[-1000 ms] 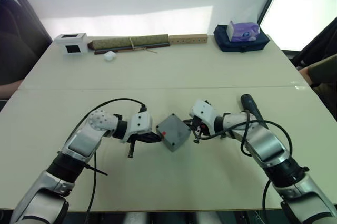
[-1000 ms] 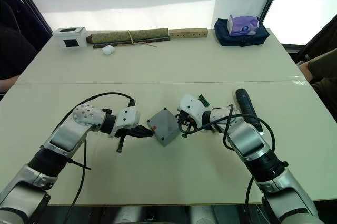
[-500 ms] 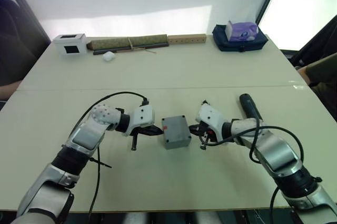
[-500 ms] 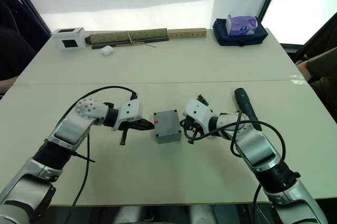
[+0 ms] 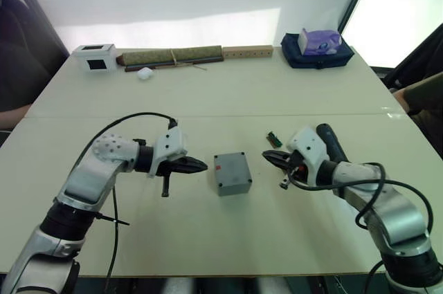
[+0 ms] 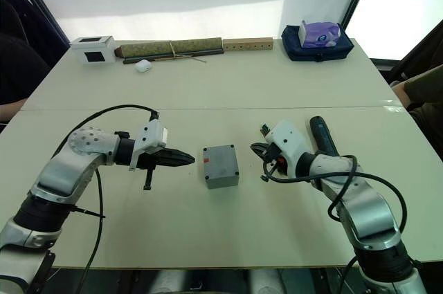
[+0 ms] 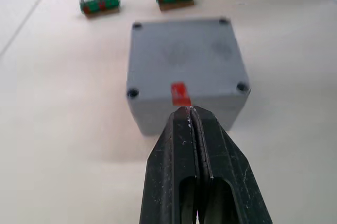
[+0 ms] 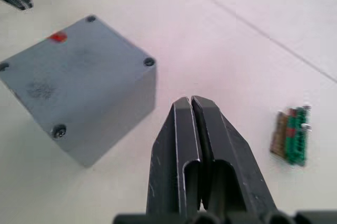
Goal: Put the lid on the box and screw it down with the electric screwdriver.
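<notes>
Box (image 5: 232,173) mid-frame between both closed, empty hands; electric screwdriver (image 5: 331,143) lies just beside right hand (image 5: 271,159), far from left hand (image 5: 199,165).

The box (image 5: 232,173) stands alone mid-counter (image 5: 208,239), with bare surface open at 6 and 12 o'clock. At 9 the left gripper (image 5: 201,165) and at 3 the right gripper (image 5: 268,158), both pinched closed, flank it with small gaps. A green part (image 5: 274,139) and the electric screwdriver (image 5: 332,143) crowd the 2 o'clock side.

Your head stereo pair looks down over the pale surface (image 5: 228,93); both wrist cams sit close, sharing the small grey square box (image 7: 185,66).
</notes>
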Available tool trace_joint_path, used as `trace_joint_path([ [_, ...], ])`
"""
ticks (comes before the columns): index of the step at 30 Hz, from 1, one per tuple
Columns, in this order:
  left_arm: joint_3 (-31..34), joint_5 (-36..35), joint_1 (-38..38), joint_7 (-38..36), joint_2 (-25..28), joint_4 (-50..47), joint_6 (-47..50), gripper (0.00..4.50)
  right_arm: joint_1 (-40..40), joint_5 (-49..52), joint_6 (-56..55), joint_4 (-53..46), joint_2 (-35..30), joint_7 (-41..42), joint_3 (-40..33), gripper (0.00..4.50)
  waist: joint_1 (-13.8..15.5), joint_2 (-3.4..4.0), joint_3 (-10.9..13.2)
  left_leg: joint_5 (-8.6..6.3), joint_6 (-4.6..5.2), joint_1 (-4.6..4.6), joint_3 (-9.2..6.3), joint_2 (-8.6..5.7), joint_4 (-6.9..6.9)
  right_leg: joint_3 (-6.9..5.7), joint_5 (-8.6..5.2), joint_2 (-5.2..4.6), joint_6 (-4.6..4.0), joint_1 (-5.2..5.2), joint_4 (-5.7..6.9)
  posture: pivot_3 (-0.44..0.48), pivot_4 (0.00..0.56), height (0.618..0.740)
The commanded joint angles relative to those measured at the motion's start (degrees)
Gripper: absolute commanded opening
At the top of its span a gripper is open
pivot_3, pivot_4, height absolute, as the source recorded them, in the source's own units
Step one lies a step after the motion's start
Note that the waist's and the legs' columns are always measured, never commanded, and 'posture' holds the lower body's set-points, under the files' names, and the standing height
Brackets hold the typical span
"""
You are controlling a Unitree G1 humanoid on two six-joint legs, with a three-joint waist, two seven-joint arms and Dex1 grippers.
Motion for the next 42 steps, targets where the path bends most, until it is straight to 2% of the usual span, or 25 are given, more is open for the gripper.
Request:
trace_joint_path([
  [1, 2.74, -3.41, -2.28, 1.39, -0.2, -3.45, 2.27, 0.0, 1.67, 2.58, 1.63, -2.93, -0.11, -1.51, -4.55, 0.52, -0.01, -0.01, 0.0, 0.0, 0.0, 0.0, 0.0, 0.0, 0.02, 0.0, 0.0, 0.0, 0.0, 0.0, 0.04, 0.0, 0.15, 0.74],
  [2, 3.15, -4.52, -3.46, 1.79, -0.58, -4.18, 3.1, 0.0, 2.96, 2.37, 2.25, -2.7, -0.15, -2.48, -5.62, 0.65, -0.01, -0.01, 0.01, 0.0, 0.0, 0.01, -0.01, 0.01, 0.06, 0.0, 0.0, 0.02, 0.0, 0.0, 0.08, 0.0, 0.15, 0.74],
  [4, 3.36, -5.78, -5.06, 2.31, -1.23, -4.89, 3.76, 0.0, 4.86, 1.83, 3.35, -1.87, -0.28, -4.1, -6.18, 1.44, 0.13, -0.03, 0.02, 0.0, 0.0, 0.0, -0.04, 0.01, 0.15, -0.01, -0.01, 0.04, 0.0, 0.0, 0.18, 0.0, 0.15, 0.74],
  [7, 2.96, -6.42, -6.65, 3.36, -2.43, -4.4, 4.19, 0.0, 5.39, 3.62, 6.56, 0.6, 2.96, -7.04, -7.03, 2.8, 0.0, -0.04, 0.01, 0.0, 0.01, 0.02, -0.04, 0.01, 0.3, -0.01, 0.0, 0.05, 0.01, 0.07, 0.25, 0.0, 0.15, 0.74],
  [9, 2.4, -6.09, -6.9, 3.58, -2.56, -4.03, 3.76, 0.0, 5.3, 3.4, 6.67, 1.47, 3.54, -7.96, -6.46, 3.53, -0.34, -0.04, 0.01, 0.0, 0.01, 0.09, 0.01, 0.01, 0.34, 0.0, 0.0, 0.08, 0.01, 0.1, 0.31, 0.0, 0.15, 0.74],
  [16, 1.41, -5.61, -7.61, 4.16, -3.26, -3.27, 3.12, 0.0, 3.33, 2.8, 7.23, 5.09, 4.73, -11.6, -5.14, 3.53, -0.12, -0.04, 0.01, 0.0, 0.01, 0.09, -0.01, 0.13, 0.34, 0.13, 0.0, 0.37, 0.01, 0.07, 0.35, 0.0, 0.15, 0.74],
  [36, 0.33, -4.07, -7.45, 4.91, -3.84, -1.44, 1.0, 0.0, 0.63, 3.35, 6.04, 8.86, 5.01, -12.86, -3.53, 3.53, -0.08, -0.04, 0.01, 0.0, 0.01, 0.08, 0.0, 0.13, 0.36, 0.16, 0.0, 0.37, 0.01, 0.06, 0.34, 0.0, 0.15, 0.74],
  [37, 0.2, -3.89, -7.34, 4.94, -3.85, -1.39, 0.84, 0.0, 0.7, 3.39, 6.06, 8.78, 5.01, -12.87, -3.56, 3.13, -0.08, -0.04, 0.01, 0.0, 0.01, 0.08, 0.0, 0.13, 0.36, 0.16, 0.0, 0.37, 0.01, 0.06, 0.34, 0.0, 0.15, 0.74],
  [38, 0.11, -3.78, -7.22, 4.97, -3.84, -1.42, 0.73, 0.0, 0.8, 3.43, 6.09, 8.65, 5.0, -12.89, -3.6, 2.93, -0.08, -0.04, 0.01, 0.0, 0.01, 0.08, 0.01, 0.13, 0.36, 0.16, 0.0, 0.37, 0.01, 0.06, 0.34, 0.0, 0.15, 0.74],
  [42, -0.05, -3.57, -7.05, 5.03, -3.76, -1.44, 0.48, 0.0, 0.8, 3.55, 6.29, 8.55, 4.96, -13.01, -3.72, 1.14, -0.09, -0.04, 0.01, 0.0, 0.01, 0.08, 0.0, 0.13, 0.36, 0.16, 0.0, 0.37, 0.01, 0.06, 0.34, 0.0, 0.15, 0.74],
])
